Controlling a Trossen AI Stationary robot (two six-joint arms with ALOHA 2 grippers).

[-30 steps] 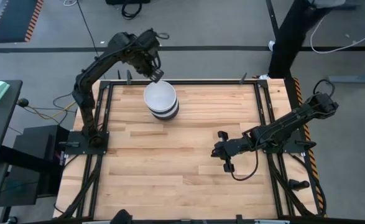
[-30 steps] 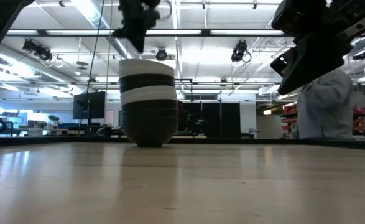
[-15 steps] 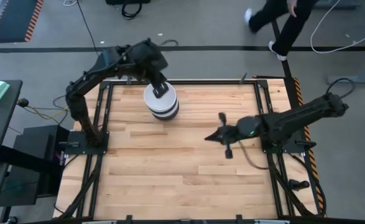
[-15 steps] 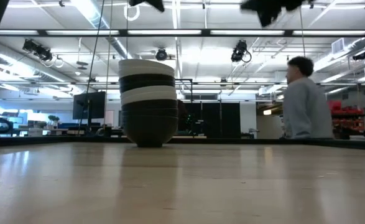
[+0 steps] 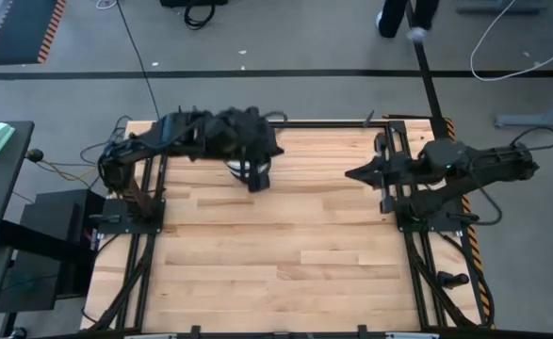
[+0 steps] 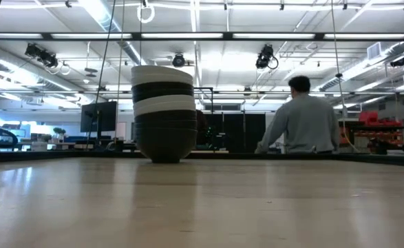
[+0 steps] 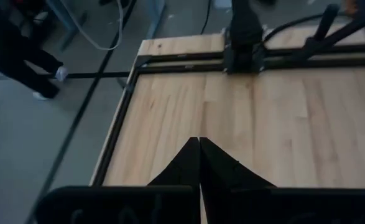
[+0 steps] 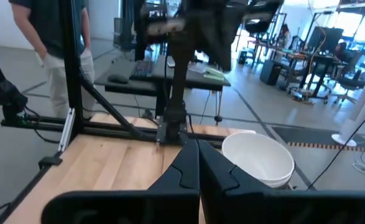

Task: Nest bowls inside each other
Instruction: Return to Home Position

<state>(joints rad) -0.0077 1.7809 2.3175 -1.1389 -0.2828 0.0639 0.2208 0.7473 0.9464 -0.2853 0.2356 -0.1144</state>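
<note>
the bowls (image 6: 164, 114) stood nested in a single upright stack on the bench (image 6: 257, 207), toward its far edge and left of the middle as seen from above. from the side the stack read, top down, as a white rim, a black band, a white band, then black down to the foot resting on the wood. no bowl lay anywhere else on the bench.

the left hand (image 7: 199, 146) had its two dark fingers pressed together, holding nothing, with only bare planks and the bench's black frame ahead of it. from above, the left arm (image 5: 191, 137) reached high over the stack and hid most of it, so that just a sliver of white showed beneath. it was hard to tell how high above the bowls that arm sat.

the right hand (image 8: 198, 149) was likewise pressed together and empty. it sat at the right side of the bench, well apart from the stack and pointing toward it, and the top white bowl (image 8: 258, 160) showed open and empty past its fingertips.

beyond the bench a person (image 6: 303, 124) showed in the low view, back turned, and another figure (image 8: 61, 43) stood on the floor off the bench's edge.
</note>
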